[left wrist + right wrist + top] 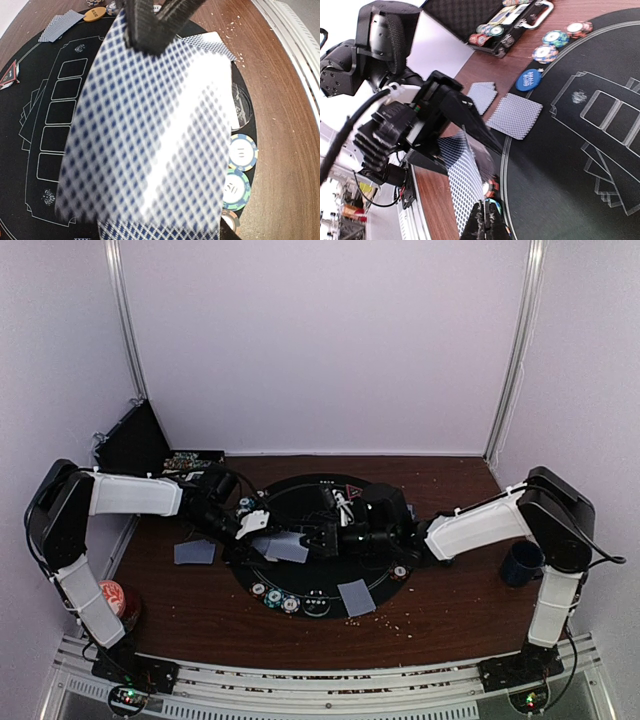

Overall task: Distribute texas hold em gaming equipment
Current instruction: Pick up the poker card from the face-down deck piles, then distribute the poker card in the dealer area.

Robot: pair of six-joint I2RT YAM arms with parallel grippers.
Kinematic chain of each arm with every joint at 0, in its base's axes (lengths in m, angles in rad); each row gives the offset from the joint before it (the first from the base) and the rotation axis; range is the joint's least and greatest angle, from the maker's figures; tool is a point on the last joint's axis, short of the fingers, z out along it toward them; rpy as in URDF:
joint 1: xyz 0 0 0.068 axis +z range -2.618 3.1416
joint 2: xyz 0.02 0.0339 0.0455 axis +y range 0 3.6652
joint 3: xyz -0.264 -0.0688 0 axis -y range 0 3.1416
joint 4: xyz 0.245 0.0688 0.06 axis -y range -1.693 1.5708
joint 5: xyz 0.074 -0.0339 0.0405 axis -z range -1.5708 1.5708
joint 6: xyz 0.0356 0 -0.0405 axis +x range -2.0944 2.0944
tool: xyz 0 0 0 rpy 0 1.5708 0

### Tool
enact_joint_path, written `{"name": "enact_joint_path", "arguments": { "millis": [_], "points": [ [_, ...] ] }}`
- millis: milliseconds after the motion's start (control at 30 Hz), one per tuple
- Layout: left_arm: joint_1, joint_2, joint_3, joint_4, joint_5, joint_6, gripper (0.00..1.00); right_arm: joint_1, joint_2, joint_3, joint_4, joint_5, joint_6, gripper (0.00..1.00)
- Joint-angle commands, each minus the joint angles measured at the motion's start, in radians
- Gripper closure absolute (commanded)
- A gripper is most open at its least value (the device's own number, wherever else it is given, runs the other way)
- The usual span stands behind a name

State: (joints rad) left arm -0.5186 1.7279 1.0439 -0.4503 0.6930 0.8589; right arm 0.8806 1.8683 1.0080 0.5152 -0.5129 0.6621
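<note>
Right wrist view puts the right gripper (485, 222) at the bottom edge, its fingers (480, 227) pressed together on the near edge of a diamond-backed playing card (462, 180). The card's far end runs up between the dark fingers of the left gripper (462, 145), which pinch the held cards (160, 231). In the left wrist view the pinched card fills the frame, blurred, with a sharper card edge showing beneath it. Both arms meet over the left half of the black felt mat (310, 612).

The step in hand looks like drawing one card off the held cards to deal it. Done well, the right arm would slide the card out flat along its own plane, without lifting or twisting, so the left pinch gives up one card only. It would then go to a seat that lacks cards.

Two dealt cards (512, 116) lie face down on the wood surface (450, 620) just off the mat's rim, near the blue button (528, 80). A third card (357, 596) sits on the mat's near right, with striped chips (275, 598) to its left.

How many cards the left fingers hold cannot be counted. Blur also hides whether the right fingers took one card or two.
</note>
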Motion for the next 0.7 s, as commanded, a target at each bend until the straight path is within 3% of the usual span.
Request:
{"name": "enact_joint_path", "arguments": {
  "millis": [0, 400, 667],
  "points": [
    [0.005, 0.001, 0.027, 0.007, 0.011, 0.006, 0.58, -0.014, -0.089, -0.1, 0.064, 0.094, 0.039, 1.0],
    [0.005, 0.007, 0.03, 0.008, 0.005, 0.0, 0.58, 0.073, -0.309, -0.662, 0.503, 0.601, 0.339, 1.0],
    [0.004, 0.013, 0.031, 0.008, 0.003, -0.001, 0.58, 0.291, -0.306, -0.783, 0.598, 1.005, 0.444, 1.0]
  ]
}}
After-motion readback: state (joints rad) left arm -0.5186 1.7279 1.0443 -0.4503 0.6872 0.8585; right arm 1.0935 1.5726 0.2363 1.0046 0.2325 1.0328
